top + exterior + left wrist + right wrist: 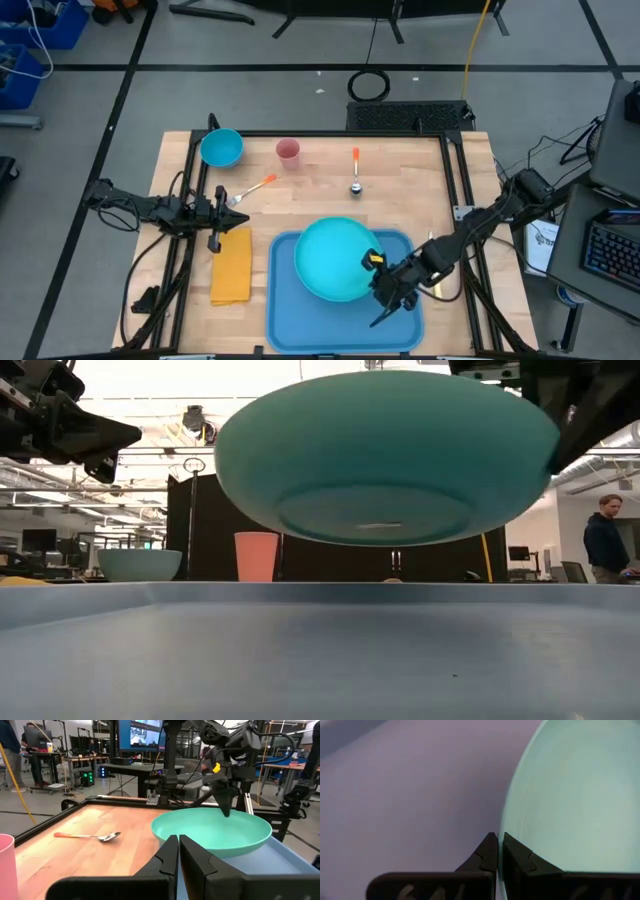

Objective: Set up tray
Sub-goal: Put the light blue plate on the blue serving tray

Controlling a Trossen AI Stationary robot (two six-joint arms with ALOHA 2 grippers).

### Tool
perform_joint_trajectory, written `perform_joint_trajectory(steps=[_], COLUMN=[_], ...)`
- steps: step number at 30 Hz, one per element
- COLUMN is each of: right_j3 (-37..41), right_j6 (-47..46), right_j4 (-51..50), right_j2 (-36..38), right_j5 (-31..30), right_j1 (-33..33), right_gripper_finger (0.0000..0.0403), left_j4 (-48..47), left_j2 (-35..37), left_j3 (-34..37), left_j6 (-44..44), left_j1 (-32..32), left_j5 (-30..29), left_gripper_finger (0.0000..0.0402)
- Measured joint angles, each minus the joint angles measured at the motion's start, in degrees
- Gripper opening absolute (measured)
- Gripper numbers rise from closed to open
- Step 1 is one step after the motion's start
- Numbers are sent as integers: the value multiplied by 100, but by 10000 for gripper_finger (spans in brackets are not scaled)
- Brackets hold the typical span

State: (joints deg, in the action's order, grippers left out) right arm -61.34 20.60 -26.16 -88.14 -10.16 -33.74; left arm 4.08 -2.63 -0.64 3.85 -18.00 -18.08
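Note:
A round teal plate (335, 258) hangs over the large blue tray (300, 320), which lies on the wooden table near its front edge. In the low view the plate (390, 460) floats clear above the tray floor (300, 650). My right gripper (498, 837) is shut on the plate's rim at the side toward the table's right edge. At the table's left side my left gripper (228, 208) stays level and shut, holding nothing, a little beyond the yellow-orange napkin (232, 265). My right gripper pinches the plate's rim (506, 827) between its two fingers, on the plate's right, near side (372, 268). The fingers (226, 809) slant downward from the table's right. The plate is lifted clear of the tray, open side up and close to level.
Behind the tray lie a spoon with an orange handle (355, 172) and a fork (250, 190). A pink cup (288, 152) and a blue bowl (221, 148) stand at the far left. A person (605, 535) stands in the room beyond.

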Motion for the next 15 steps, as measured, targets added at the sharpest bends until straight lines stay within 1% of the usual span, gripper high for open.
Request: perform_joint_trajectory(steps=[2,5,10,13,15], right_j3=[0,0,-5,7,9], right_j6=[-121,-125,-60,-37,-29], right_j4=[16,81,409,328,350], right_j2=[0,-62,-272,-476,-622], right_j5=[21,303,300,327,449], right_j1=[-90,-206,-461,-543,-543], right_gripper_finger=[0,0,0,0,0], left_j4=[-3,-5,-10,-16,-16], left_j2=[2,1,2,2,2], left_j3=[0,0,0,-2,-2], left_j6=[55,92,145,147,151], left_j1=[0,0,0,0,0], left_j5=[1,2,6,8,10], left_gripper_finger=[21,21,21,21,21])
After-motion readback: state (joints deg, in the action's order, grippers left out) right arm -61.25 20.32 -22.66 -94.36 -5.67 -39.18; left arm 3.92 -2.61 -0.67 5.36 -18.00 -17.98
